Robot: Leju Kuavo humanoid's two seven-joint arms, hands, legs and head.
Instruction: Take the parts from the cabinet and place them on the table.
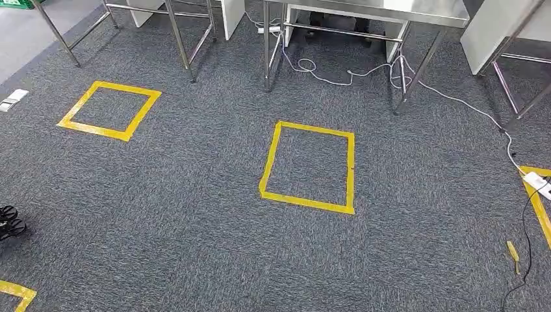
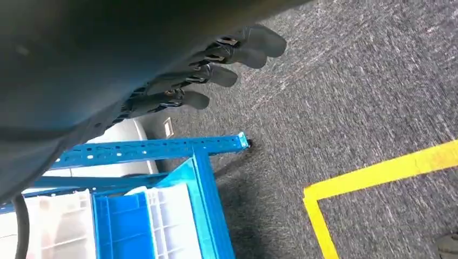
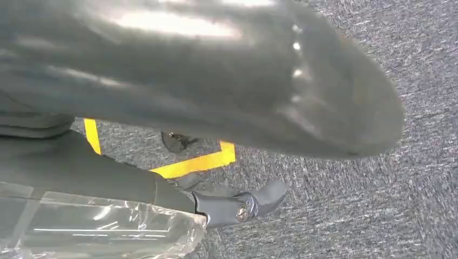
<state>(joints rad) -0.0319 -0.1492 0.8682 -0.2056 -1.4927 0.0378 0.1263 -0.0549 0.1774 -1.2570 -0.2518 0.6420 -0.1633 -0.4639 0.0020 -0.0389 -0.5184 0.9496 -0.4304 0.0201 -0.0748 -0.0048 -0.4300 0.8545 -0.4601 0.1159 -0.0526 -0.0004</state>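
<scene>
A: Head view looks down on grey carpet (image 1: 195, 214), a yellow tape square (image 1: 307, 166) in the middle, another tape square (image 1: 109, 109) off to the left.

B: And steel table legs (image 1: 266, 45) along the far edge, with a white cable (image 1: 364, 71) trailing between them toward a power strip (image 1: 538, 183) at the right.

A: Left hand (image 2: 216, 70): dark fingers (image 2: 254, 46) stretched out, apart, nothing in them, hanging over the carpet.

B: Just beside it, the blue cabinet frame (image 2: 156, 150), with a blue bin (image 2: 121, 226) and a white bin (image 2: 170, 221) side by side inside.

A: Right hand (image 3: 237, 208)?

B: One grey finger (image 3: 270, 194) pokes out past crinkled clear plastic film (image 3: 97, 226), the hand's own wrapping by the look of it. The film covers the hand itself; the hand is open, with nothing in it.
</scene>
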